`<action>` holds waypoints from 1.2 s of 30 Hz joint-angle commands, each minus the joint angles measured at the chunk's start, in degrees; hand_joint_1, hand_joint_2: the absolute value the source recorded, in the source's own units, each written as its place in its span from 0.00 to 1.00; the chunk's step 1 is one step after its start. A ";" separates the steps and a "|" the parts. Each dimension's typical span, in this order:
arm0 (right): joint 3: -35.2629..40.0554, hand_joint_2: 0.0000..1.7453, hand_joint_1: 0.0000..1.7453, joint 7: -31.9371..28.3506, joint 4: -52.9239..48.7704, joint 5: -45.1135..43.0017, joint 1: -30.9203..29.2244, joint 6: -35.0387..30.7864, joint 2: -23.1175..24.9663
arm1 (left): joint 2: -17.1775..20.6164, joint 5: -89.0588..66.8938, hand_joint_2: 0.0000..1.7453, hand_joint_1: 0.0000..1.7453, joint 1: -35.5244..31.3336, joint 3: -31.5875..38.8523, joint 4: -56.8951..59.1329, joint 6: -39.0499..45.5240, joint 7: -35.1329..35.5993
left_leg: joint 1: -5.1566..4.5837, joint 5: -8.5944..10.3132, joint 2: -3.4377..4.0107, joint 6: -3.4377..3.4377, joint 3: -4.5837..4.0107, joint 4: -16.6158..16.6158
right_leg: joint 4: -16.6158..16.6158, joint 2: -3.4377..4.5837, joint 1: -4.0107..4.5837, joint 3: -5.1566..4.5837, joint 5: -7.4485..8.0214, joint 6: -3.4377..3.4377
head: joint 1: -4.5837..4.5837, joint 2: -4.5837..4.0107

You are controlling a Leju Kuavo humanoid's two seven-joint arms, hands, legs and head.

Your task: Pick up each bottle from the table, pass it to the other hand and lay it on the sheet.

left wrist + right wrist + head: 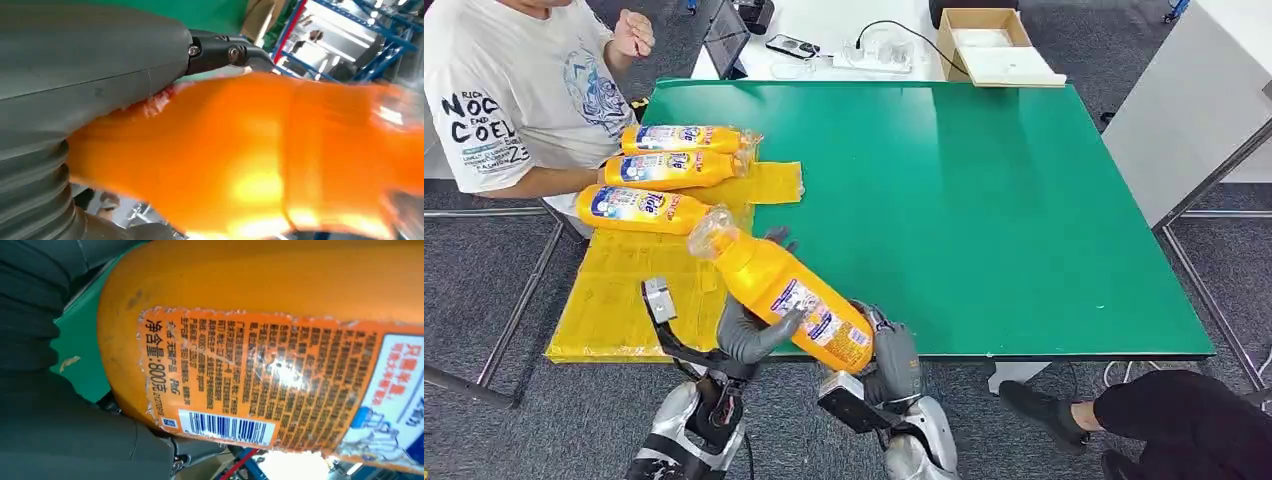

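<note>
Head view: orange bottle (776,290) tilted over near tabletop (984,200) edge, beside yellow sheet (619,290), gripped by left hand (752,335) & right hand (892,362). L wrist: thumb on blurred bottle. R wrist: label w/ barcode

Both arms raised at the near edge of the desk (1024,250). Left hand (754,335) wraps the middle of the tilted bottle (779,285), thumb across its front. Right hand (894,360) cups the bottle's base from below.
</note>
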 commanded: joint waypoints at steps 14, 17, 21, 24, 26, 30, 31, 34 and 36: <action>8.46 1.00 1.00 1.34 14.45 0.01 -4.32 5.44 -1.01 | 0.71 3.24 1.00 0.00 -3.42 -2.24 6.05 -1.21 0.94 | 0.03 -0.06 -0.04 0.00 0.22 -0.04 | -0.06 -0.11 0.05 0.23 -0.07 -0.10 | -0.02 0.00; 8.36 1.00 1.00 1.63 14.78 -0.55 -4.35 6.35 -1.07 | 0.17 4.14 1.00 0.28 -3.06 -1.75 5.20 -1.20 0.71 | 0.06 -0.12 -0.07 0.00 0.35 -0.03 | -0.08 -0.17 0.09 0.39 -0.13 -0.15 | -0.02 0.00; 8.38 1.00 1.00 1.63 14.85 -0.56 -4.32 6.32 -1.15 | 0.05 4.06 1.00 0.28 -3.03 -1.90 4.84 -1.13 0.70 | 0.07 -0.13 -0.11 0.00 0.35 -0.01 | -0.07 -0.22 0.10 0.40 -0.16 -0.16 | -0.02 0.00; 8.24 1.00 1.00 2.28 15.65 -0.84 -4.52 7.43 -1.14 | -0.11 5.18 1.00 1.00 -2.62 -1.68 3.84 -2.01 0.41 | 0.07 -0.12 -0.11 0.00 0.30 0.00 | -0.07 -0.21 0.11 0.35 -0.14 -0.15 | -0.02 0.00; 7.80 1.00 1.00 2.11 16.67 -1.37 -4.67 8.07 -0.97 | -0.29 5.87 1.00 1.00 -2.15 -1.68 2.84 -2.57 0.30 | 0.06 -0.11 -0.10 0.00 0.31 -0.01 | -0.07 -0.20 0.09 0.35 -0.14 -0.14 | -0.02 0.00; 7.33 1.00 1.00 2.12 17.84 -2.00 -5.14 9.20 -0.80 | -0.14 6.78 1.00 1.00 -1.94 -1.90 2.25 -4.07 0.30 | 0.08 -0.15 -0.12 0.00 0.37 0.02 | -0.06 -0.24 0.12 0.43 -0.18 -0.17 | -0.02 0.00; 7.23 1.00 1.00 2.05 17.88 -2.05 -5.21 9.17 -0.82 | -0.09 6.76 1.00 1.00 -1.88 -2.01 2.21 -4.30 0.26 | 0.07 -0.14 -0.12 0.01 0.35 0.01 | -0.06 -0.24 0.11 0.41 -0.17 -0.16 | -0.02 0.00; 6.69 1.00 1.00 2.08 17.77 -2.47 -5.53 9.49 -0.76 | 0.14 6.61 1.00 1.00 -1.71 -2.36 2.00 -5.50 -0.30 | 0.06 -0.10 -0.13 0.01 0.26 0.00 | -0.05 -0.23 0.09 0.30 -0.14 -0.14 | 0.00 0.00; 6.37 1.00 1.00 2.49 17.79 -2.47 -5.77 9.44 -0.64 | 0.09 6.62 1.00 1.00 -1.68 -2.26 1.98 -5.56 -0.34 | 0.05 -0.08 -0.08 0.00 0.22 0.00 | -0.04 -0.18 0.08 0.23 -0.12 -0.12 | -0.02 0.00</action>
